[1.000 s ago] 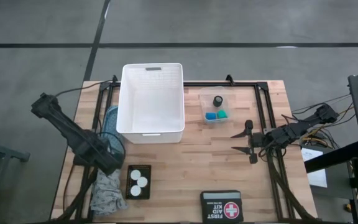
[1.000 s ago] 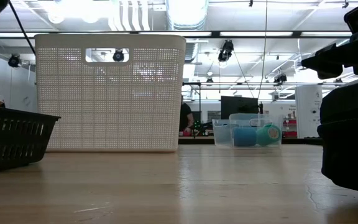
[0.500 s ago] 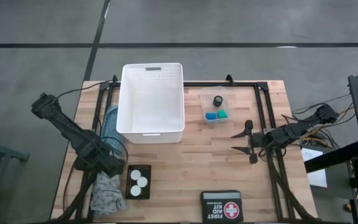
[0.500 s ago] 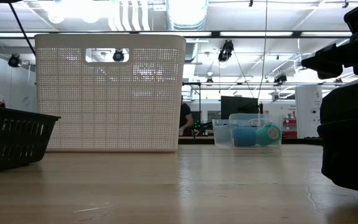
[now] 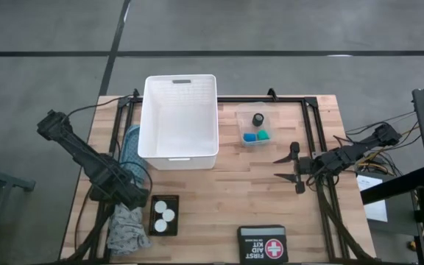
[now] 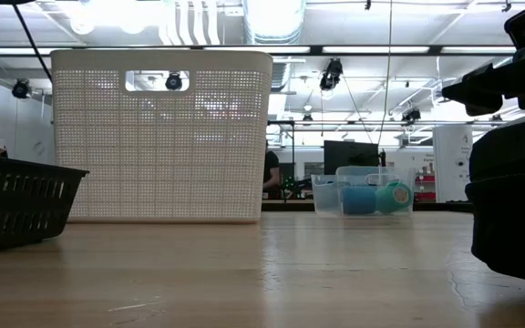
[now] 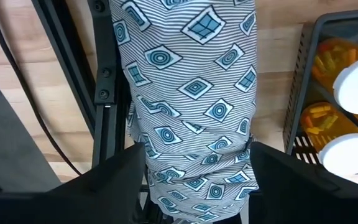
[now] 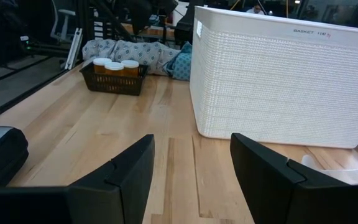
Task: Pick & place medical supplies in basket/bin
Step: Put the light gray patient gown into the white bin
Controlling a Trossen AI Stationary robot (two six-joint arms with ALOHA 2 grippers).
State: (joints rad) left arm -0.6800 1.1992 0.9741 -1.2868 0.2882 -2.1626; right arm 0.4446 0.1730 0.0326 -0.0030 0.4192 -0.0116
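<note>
Wooden counter (image 5: 227, 180), pale planks, carrying everything. White slotted plastic basket (image 5: 179, 118) at the far edge, left of centre, bare inside, so nothing placed yet. Whole task judged still ahead.

Teal-blue patterned cloth (image 7: 191, 99) draped along the counter's left edge, soft, finely striped, printed with diamonds and rings. Left tool (image 5: 127, 193) poised directly over that cloth near the front-left corner, fingers spread to either side of the fabric, not visibly pinching it. Cloth probably the first item to go.

Just beside the cloth, small black slatted tray (image 5: 164, 216) near the front edge with 3 orange pill bottles (image 7: 347, 112), translucent cylinders with flat round white caps, pills visible inside. All 3 yet to move.

Right of the basket, toward the far edge, small clear plastic tub (image 5: 255, 129) holding 3 round pieces: black (image 5: 258, 118), blue (image 5: 249, 136), green (image 5: 263, 135). Smooth and stubby, likely to roll if dropped.

Black case (image 5: 261, 241) with red cross at the front edge, right of centre, soft-looking, rectangular.

Right tool (image 5: 289, 168) idle toward the counter's right edge, fingers apart, nothing between them, well clear of every item.
</note>
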